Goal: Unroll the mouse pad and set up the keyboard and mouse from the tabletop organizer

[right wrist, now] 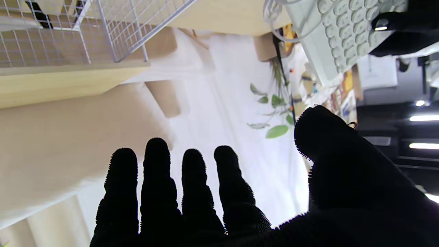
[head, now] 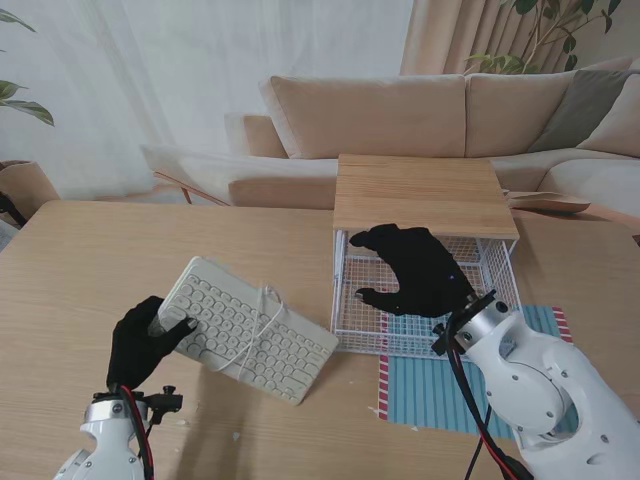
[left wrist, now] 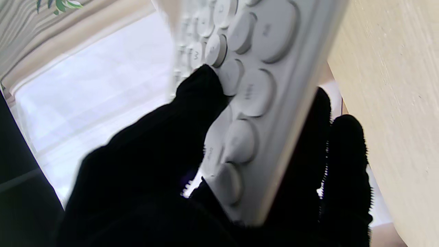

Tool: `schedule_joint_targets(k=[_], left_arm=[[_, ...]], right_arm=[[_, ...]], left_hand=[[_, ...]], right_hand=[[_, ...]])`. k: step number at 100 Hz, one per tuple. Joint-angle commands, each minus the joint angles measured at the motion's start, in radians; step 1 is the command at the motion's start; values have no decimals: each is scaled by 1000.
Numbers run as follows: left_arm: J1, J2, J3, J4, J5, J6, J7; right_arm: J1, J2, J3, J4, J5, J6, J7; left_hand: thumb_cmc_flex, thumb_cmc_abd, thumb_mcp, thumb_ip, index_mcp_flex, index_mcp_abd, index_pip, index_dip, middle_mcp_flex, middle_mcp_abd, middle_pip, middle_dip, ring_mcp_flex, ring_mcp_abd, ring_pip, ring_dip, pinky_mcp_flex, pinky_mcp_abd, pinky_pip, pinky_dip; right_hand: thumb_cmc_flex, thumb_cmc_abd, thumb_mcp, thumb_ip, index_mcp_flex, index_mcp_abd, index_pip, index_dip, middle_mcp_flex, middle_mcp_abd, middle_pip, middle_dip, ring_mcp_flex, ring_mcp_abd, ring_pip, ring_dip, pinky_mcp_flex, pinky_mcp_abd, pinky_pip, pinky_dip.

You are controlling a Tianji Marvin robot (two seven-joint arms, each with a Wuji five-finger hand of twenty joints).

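A white keyboard (head: 245, 328) with round keys and a loose white cable lies tilted over the table, its left end gripped by my left hand (head: 145, 340). The left wrist view shows my thumb on top of the keys of the keyboard (left wrist: 253, 85) and my other fingers under it. My right hand (head: 415, 270) hovers open, fingers spread, in front of the white wire organizer (head: 420, 300) with a wooden top. A striped blue mouse pad (head: 440, 385) lies flat under and in front of the organizer. The right wrist view shows the keyboard (right wrist: 339, 31) and the organizer (right wrist: 68, 37). No mouse is visible.
The wooden table (head: 100, 270) runs wide to the left. A beige sofa (head: 420, 120) stands behind the table, and a plant (head: 20, 100) is at the far left edge.
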Motion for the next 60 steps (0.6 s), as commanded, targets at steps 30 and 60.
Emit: schedule_joint_targets(k=[30, 60], left_arm=[[-32, -25, -28, 67, -8, 34, 72], [-99, -25, -23, 156, -12, 124, 59]], right_arm=[[0, -24, -4, 70, 21, 18, -61], [10, -29, -16, 110, 27, 43, -95]], left_hand=[[129, 96, 149, 72, 34, -96, 90, 9, 36, -23, 22, 1, 13, -17, 2, 21, -17, 7, 33, -4], [133, 107, 127, 79, 36, -77, 73, -20, 24, -8, 17, -12, -5, -3, 1, 18, -40, 4, 33, 1]], right_hand=[[-28, 36, -18, 56, -15, -31, 11, -28, -31, -27, -23, -10, -31, -29, -31, -22, -25, -29, -53, -20], [-28, 40, -12, 54, -13, -34, 25, -37, -28, -25, -22, -10, -35, -26, -32, -23, -30, -30, -65, -18]])
